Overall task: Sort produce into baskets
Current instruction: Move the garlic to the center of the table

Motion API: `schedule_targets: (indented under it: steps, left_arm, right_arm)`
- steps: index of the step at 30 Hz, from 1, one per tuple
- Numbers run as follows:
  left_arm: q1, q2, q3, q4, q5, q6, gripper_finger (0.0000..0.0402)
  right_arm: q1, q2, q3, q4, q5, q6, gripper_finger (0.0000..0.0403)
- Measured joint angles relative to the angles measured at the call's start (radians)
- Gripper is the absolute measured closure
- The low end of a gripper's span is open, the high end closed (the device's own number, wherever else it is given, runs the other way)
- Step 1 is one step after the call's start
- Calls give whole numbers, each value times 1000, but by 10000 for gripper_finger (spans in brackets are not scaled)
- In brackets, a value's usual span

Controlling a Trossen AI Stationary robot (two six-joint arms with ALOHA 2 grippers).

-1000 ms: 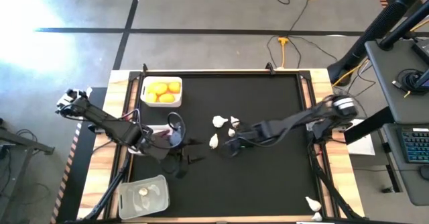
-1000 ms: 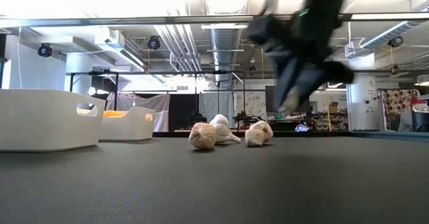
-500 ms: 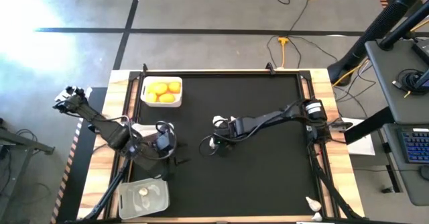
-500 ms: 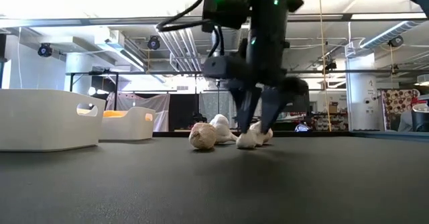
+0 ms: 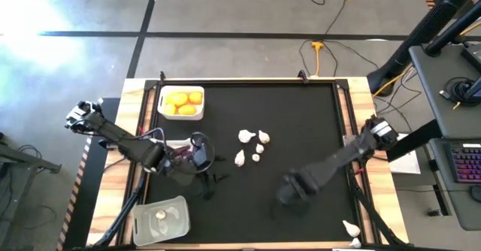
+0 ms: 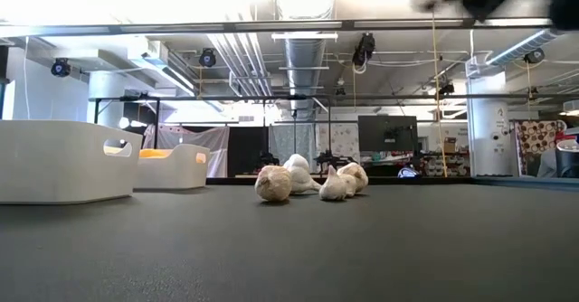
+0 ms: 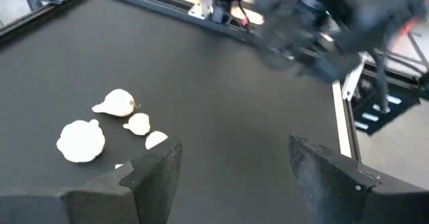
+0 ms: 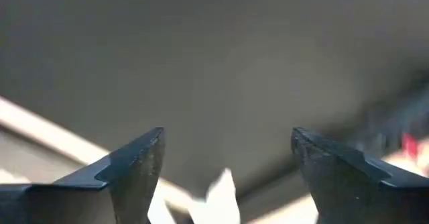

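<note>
Right gripper (image 5: 288, 192) is wide open and empty over bare mat near the table's front, well apart from the five garlic bulbs (image 5: 246, 136) loose at mid-table; left gripper (image 5: 201, 155) is also spread with nothing between its fingers, just beside that cluster. Risk: both arms converging on the same bulbs and clashing, or a finger nudging one so it rolls. Around: white basket (image 5: 180, 113) holds the yellow fruits (image 5: 176, 99), clear basket (image 5: 179, 225) one bulb, two more bulbs (image 5: 350, 228) sit by the front-right edge.
</note>
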Motion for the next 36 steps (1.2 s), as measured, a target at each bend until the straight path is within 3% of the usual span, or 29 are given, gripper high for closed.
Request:
schedule_targets:
  steps: [5,13,20,28,36]
  left_arm:
    - [10,10,0,10,45,21,146]
    - [11,10,0,-3,49,19,146]
    - [11,9,0,-16,54,3,146]
    - [11,8,0,-14,58,0,146]
    - [3,8,0,-14,71,-8,146]
  right_arm:
    - [167,0,-133,15,-300,78,70]
    - [339,2,-370,307,-585,183,78]
    - [374,2,-493,610,-617,346,76]
    - [381,1,-571,738,-626,386,94]
    - [381,3,-591,759,-616,411,151]
